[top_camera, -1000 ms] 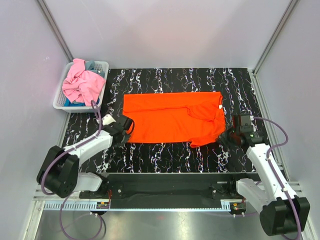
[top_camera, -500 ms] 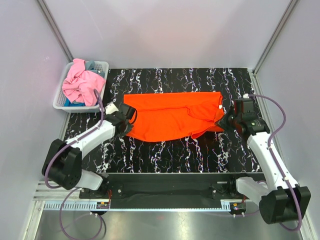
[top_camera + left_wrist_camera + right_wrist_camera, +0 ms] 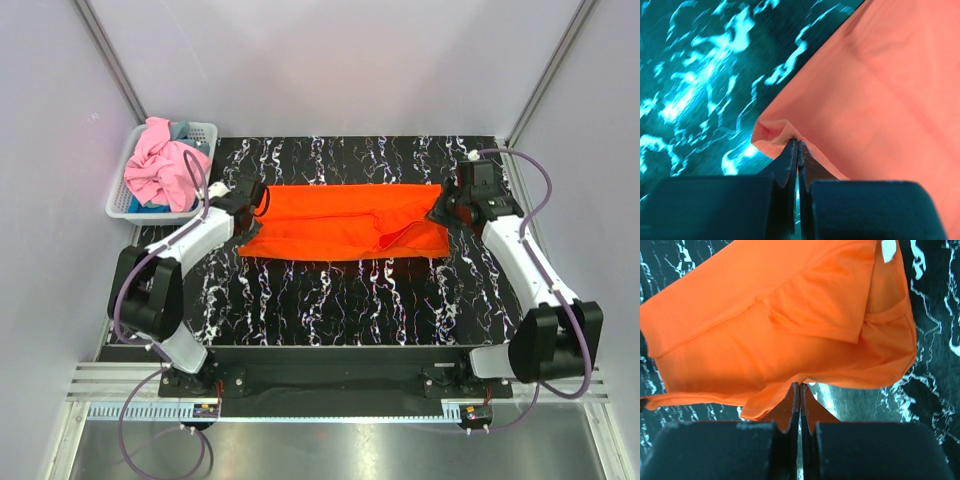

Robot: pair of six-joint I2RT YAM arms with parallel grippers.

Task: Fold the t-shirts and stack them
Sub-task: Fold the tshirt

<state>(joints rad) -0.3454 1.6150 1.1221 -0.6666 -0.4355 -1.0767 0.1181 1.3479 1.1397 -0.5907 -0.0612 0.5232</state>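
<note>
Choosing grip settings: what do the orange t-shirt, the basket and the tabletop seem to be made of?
The orange t-shirt: thin soft cloth, matte; it creases and drapes in folds. The basket: likely rigid white plastic, with a lattice wall. The tabletop: hard and smooth, black with white marble-like veining, perhaps laminate or print.

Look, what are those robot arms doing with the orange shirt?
They are folding it. The left gripper and the right gripper are each pinched shut on one end of the orange shirt, holding it stretched between them over the black table, doubled into a long strip. A crumpled pink shirt waits in the white basket at the far left corner.
</note>
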